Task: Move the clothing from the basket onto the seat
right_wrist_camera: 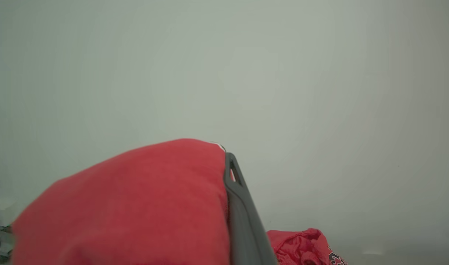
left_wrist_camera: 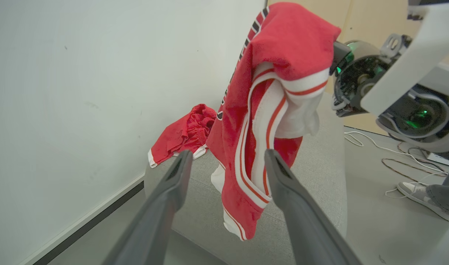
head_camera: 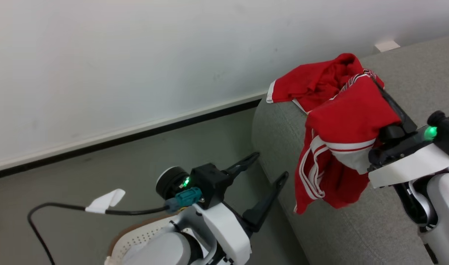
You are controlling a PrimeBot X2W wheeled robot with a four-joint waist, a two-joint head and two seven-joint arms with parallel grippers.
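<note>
A red garment with white stripes [head_camera: 342, 125] hangs from my right gripper [head_camera: 375, 81], which is shut on it above the grey seat [head_camera: 356, 228]. The cloth drapes over the gripper's fingers and hides most of them. One dark finger [right_wrist_camera: 242, 209] shows beside the red cloth [right_wrist_camera: 136, 206] in the right wrist view. A second red garment [head_camera: 309, 84] lies crumpled on the seat near the wall. My left gripper [head_camera: 270, 166] stands open and empty by the seat's rounded edge, just short of the hanging garment [left_wrist_camera: 283, 55]. Part of the basket [head_camera: 136, 235] shows under my left arm.
A white wall with a dark baseboard [head_camera: 136, 132] runs behind the seat. A black cable with a white tag [head_camera: 106, 200] hangs from my left gripper above the grey floor. Loose cables [left_wrist_camera: 393, 158] and a person's shoe [left_wrist_camera: 423, 195] are on the floor beyond the seat.
</note>
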